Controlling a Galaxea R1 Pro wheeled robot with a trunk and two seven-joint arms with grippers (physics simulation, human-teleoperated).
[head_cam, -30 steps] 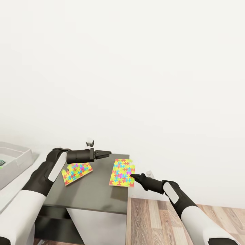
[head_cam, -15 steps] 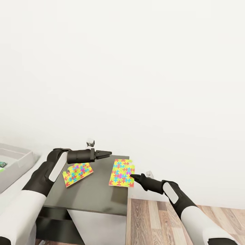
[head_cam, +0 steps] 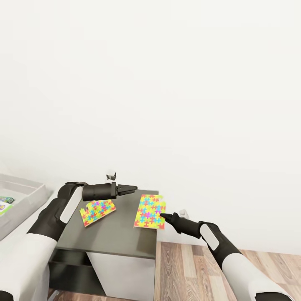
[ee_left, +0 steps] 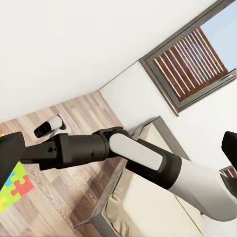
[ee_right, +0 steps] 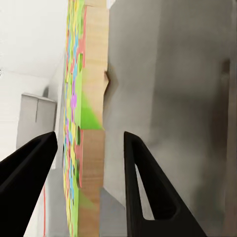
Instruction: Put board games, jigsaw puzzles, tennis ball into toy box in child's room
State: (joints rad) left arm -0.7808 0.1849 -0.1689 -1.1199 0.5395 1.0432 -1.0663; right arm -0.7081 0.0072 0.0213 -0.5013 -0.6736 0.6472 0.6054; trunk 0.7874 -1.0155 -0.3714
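Two colourful jigsaw puzzles lie on the dark grey table [head_cam: 113, 238]. The left puzzle [head_cam: 98, 211] lies flat below my left arm. The right puzzle [head_cam: 150, 212] overhangs the table's right edge. My right gripper [head_cam: 163, 216] is open at that overhanging edge. In the right wrist view its two black fingers [ee_right: 143, 182] stand on either side of the puzzle's wooden edge [ee_right: 91, 148] without touching it. My left gripper [head_cam: 130, 188] hovers above the table's back edge, pointing right, open and holding nothing. The white toy box [head_cam: 25, 196] sits at the far left with something green inside.
A bare white wall rises right behind the table. Wooden floor [head_cam: 188, 267] lies to the right of the table, under my right arm. In the left wrist view a bed [ee_left: 148, 207] and a shuttered window [ee_left: 190, 57] lie beyond my right arm [ee_left: 143, 155].
More of the green contents of the toy box now show, and the left puzzle has shifted in view a little right. Both arms keep their poses.
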